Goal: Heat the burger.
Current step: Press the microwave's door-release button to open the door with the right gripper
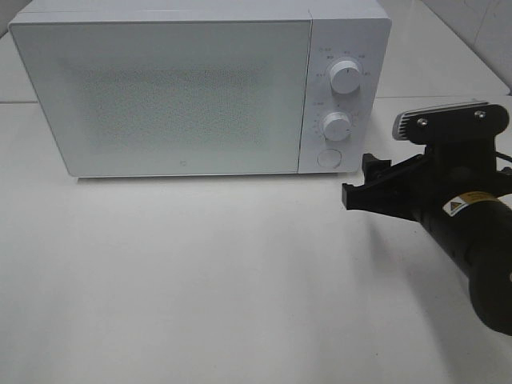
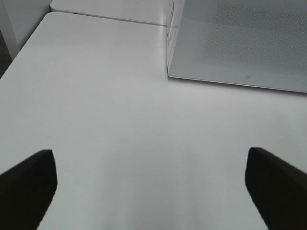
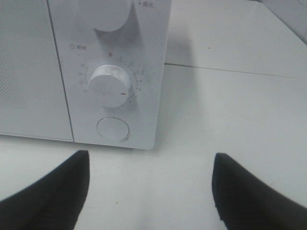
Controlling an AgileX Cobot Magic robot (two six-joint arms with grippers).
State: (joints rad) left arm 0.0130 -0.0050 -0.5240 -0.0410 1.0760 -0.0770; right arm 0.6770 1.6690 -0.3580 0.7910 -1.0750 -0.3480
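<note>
High outside view: a white microwave stands at the back of a white tabletop, door shut. The door panel is frosted with a fine dot pattern, so nothing inside can be made out. Right of the door sit an upper knob, a lower knob and a round button. The right arm enters from the right edge, partly cut off, and its black right fingers point at the control panel, close to it but apart from it. The burger appears in no view, so its place, its heading and its long axis cannot be told.

Left wrist view: the left fingers show only as two dark tips, spread wide with bare tabletop between them. The microwave's lower left door corner sits well beyond. This arm is out of the high view.

Right wrist view: the right fingers stand parted and grip nothing. This view alone shows a red mark just above the lower knob and the printed scale around it, too small to read. The upper knob is cut off.
</note>
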